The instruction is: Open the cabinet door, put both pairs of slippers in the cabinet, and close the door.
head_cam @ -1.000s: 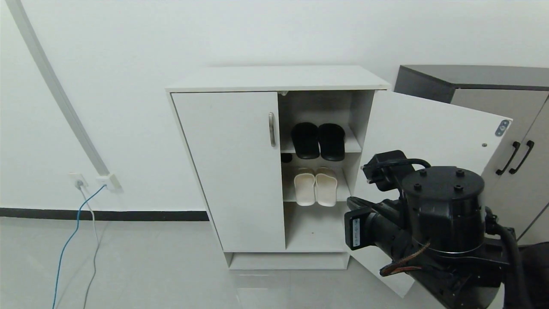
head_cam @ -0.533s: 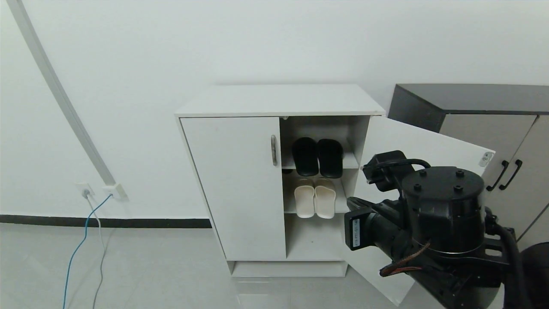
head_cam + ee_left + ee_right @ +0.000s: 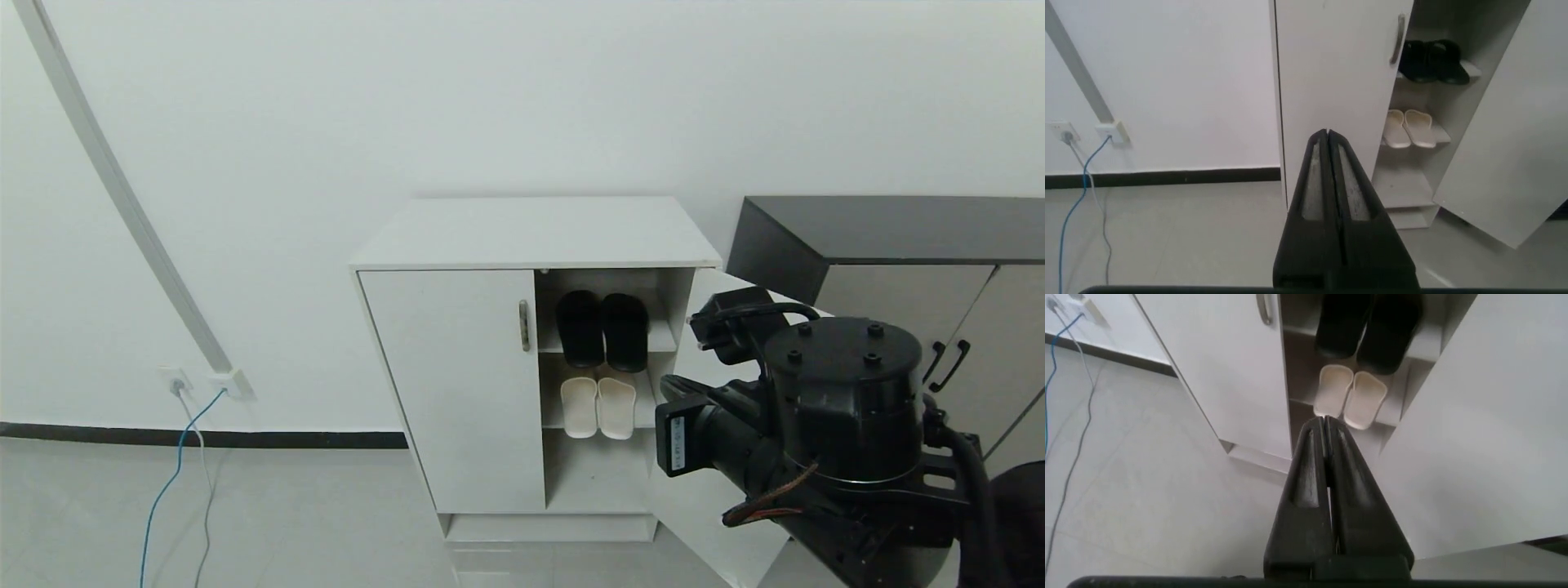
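Note:
The white cabinet (image 3: 531, 233) stands against the wall. Its left door (image 3: 457, 392) is shut, and its right door (image 3: 1519, 147) stands swung open. A black pair of slippers (image 3: 602, 327) lies on the upper shelf, and a white pair of slippers (image 3: 598, 406) on the shelf below. Both pairs also show from the wrists: the black pair (image 3: 1368, 327) above the white pair (image 3: 1352, 396). My left gripper (image 3: 1328, 137) is shut and empty, out in front of the cabinet's left door. My right gripper (image 3: 1325, 423) is shut and empty, facing the open compartment beside the open door (image 3: 1486, 416).
A grey cabinet with a black top (image 3: 898, 229) and black handles (image 3: 947, 363) stands to the right of the open door. At the left, a wall socket (image 3: 175, 380) feeds a blue cable (image 3: 163, 498) trailing over the tiled floor (image 3: 286, 523).
The whole head picture has shifted: the cabinet now sits lower and smaller, so the camera has risen. The slippers lie as before on their shelves.

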Available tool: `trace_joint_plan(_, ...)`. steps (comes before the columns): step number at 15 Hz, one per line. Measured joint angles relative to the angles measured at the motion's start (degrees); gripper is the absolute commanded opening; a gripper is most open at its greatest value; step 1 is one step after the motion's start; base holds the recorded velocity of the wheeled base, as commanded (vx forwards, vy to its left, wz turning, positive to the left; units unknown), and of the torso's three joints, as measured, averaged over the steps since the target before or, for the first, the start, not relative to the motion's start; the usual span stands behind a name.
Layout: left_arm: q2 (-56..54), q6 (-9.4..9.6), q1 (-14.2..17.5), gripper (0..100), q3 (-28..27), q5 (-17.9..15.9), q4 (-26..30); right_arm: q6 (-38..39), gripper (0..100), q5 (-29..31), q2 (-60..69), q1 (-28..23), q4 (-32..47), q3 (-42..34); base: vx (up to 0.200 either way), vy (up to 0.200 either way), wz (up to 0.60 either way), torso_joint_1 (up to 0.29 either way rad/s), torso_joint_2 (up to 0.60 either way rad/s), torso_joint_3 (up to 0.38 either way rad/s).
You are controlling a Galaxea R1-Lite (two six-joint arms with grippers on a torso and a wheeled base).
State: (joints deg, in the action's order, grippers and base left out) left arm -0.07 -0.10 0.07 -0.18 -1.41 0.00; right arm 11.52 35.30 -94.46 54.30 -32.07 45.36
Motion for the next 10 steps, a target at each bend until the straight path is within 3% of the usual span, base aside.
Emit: trace_joint_plan(10,0.00,-0.06,0.00,0,0.00,0.00,0.00,-0.55,0,-0.24,-0.10,-0.33,0.00,-0.90,0.000,0.000,0.00,0.239,-0.55,-0.317)
